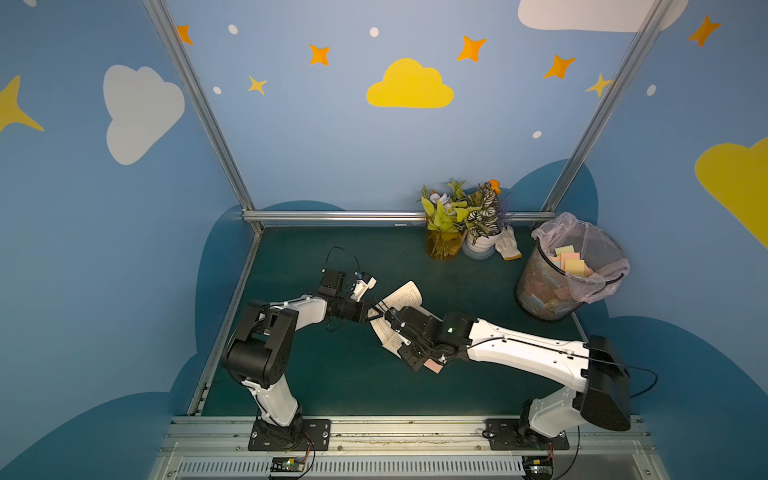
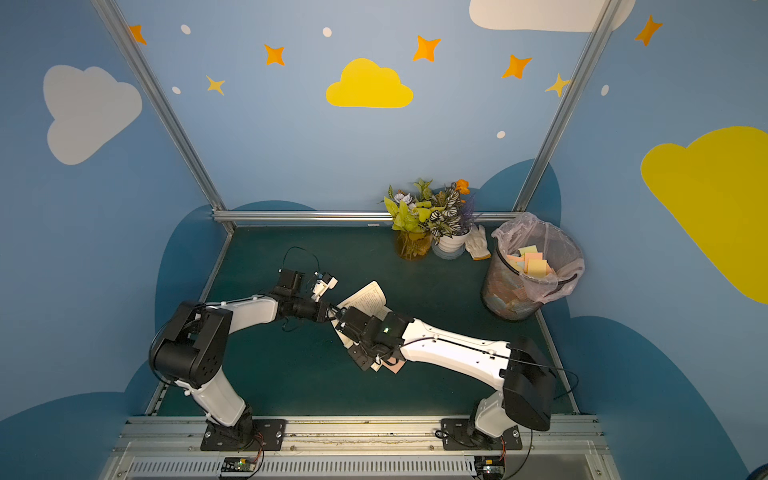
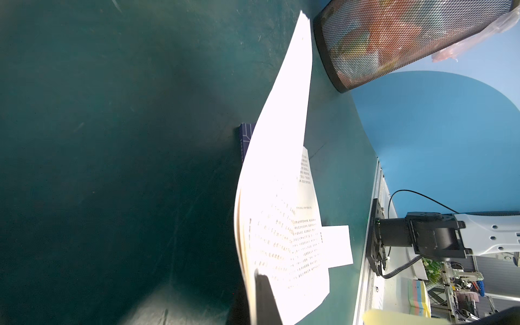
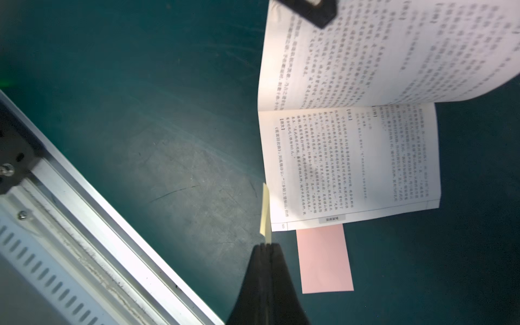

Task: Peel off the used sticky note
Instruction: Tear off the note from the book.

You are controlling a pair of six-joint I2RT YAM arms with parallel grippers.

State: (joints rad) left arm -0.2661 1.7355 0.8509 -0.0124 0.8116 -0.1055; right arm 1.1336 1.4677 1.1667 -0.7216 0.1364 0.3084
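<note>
We show the left pincer [image 1: 375,310] clamped on raised pages of the book [image 4: 349,163], apparently baring the page below so the right pincer [image 4: 266,249], closed on the yellow sticky note [image 4: 265,211] beside its corner, can peel.

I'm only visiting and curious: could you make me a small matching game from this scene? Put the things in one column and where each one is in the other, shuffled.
Things
1. yellow sticky note
2. pink sticky note
3. lifted page
4. white glove

Places
A. pokes out past the open book's edge
B. lies beside the white pot
C. pinched in the right gripper
D. held up by the left gripper

Pairs: 1-C, 2-A, 3-D, 4-B
</note>
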